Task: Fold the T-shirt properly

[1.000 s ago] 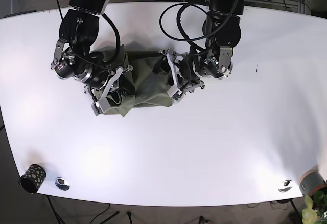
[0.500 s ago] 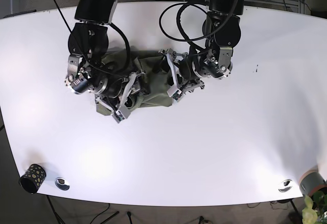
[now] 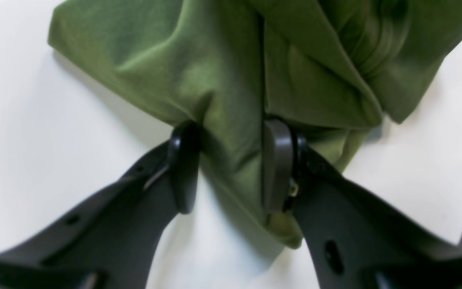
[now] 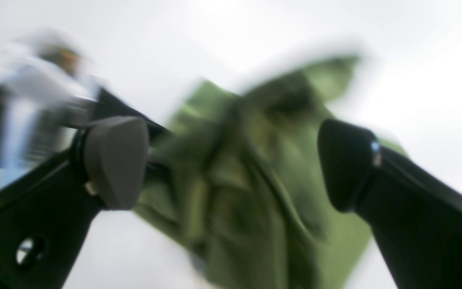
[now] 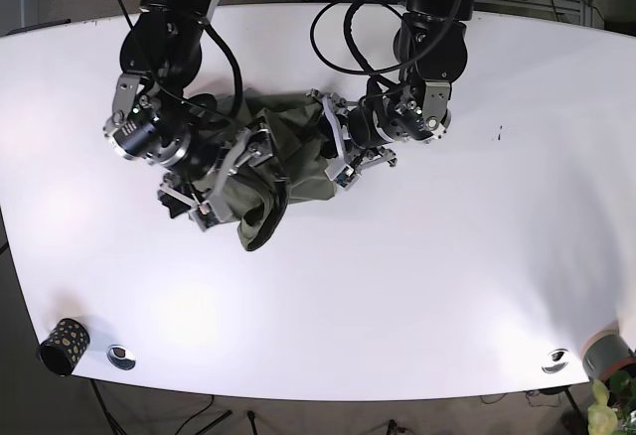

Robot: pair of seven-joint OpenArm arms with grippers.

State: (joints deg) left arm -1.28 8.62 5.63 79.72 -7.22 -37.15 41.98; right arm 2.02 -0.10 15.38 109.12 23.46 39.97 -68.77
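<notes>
T-shirt (image 5: 283,157): olive-green, bunched and creased, lying on white surface in upper centre-left of base view; overlapping folds filling upper part of left wrist view; one loose flap drooping toward lower left.

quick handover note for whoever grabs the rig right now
Left pincer: closing on a bunched fold of the green T-shirt, near the shirt's edge.
Right pincer: open, jaws wide, over the shirt's other side; that view is blurred.
The shirt lies crumpled in a heap on the white table, one flap hanging toward the front edge.
Done: no neat fold visible.
Left: spread the shirt flat, then fold it.
</notes>
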